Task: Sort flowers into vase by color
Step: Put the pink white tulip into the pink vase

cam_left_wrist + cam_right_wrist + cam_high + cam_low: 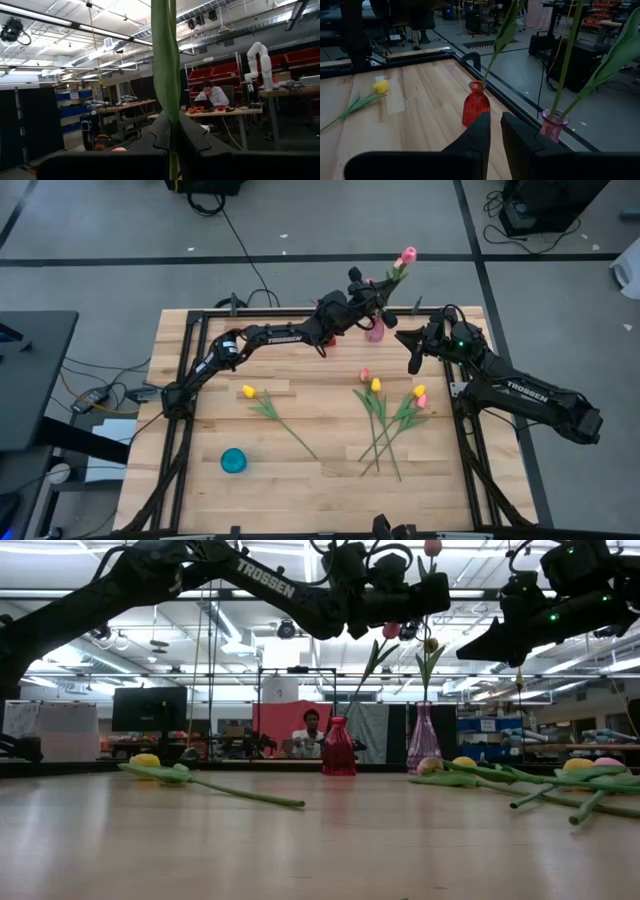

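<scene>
Green ribbed stem (166, 75) between dark gripper (172, 131) fingers

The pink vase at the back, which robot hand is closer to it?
Left. The left gripper sits right above the pink vase, holding a flower stem. The right gripper hangs off to the side, empty.

Red vase (475, 106) and pink vase (552, 126), yellow tulip (248, 391) at left, teal cup (233, 461) near, pale striped wood table (320, 480).
</scene>
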### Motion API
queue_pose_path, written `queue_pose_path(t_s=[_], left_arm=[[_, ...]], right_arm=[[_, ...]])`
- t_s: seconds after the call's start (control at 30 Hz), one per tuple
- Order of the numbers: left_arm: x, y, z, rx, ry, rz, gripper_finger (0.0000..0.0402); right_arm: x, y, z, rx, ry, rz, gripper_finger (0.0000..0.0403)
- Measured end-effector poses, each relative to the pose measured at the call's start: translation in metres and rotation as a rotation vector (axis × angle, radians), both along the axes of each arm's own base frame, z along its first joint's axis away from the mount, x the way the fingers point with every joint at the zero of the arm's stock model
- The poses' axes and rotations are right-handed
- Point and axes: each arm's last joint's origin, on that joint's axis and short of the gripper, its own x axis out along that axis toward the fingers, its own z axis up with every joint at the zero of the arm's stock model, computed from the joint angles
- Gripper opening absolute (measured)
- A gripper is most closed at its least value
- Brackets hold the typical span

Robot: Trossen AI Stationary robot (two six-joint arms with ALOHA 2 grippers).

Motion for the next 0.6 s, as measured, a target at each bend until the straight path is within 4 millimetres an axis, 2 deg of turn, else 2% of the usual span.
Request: queue_pose_path(t_s=[0.6], left_arm=[[-0.0001,0.0017,-0.0009,0.011,0.01,-0.032,0.0017]], right_arm=[[0.0,0.0,0.0,0.0,0.0,0.001,0.0062]])
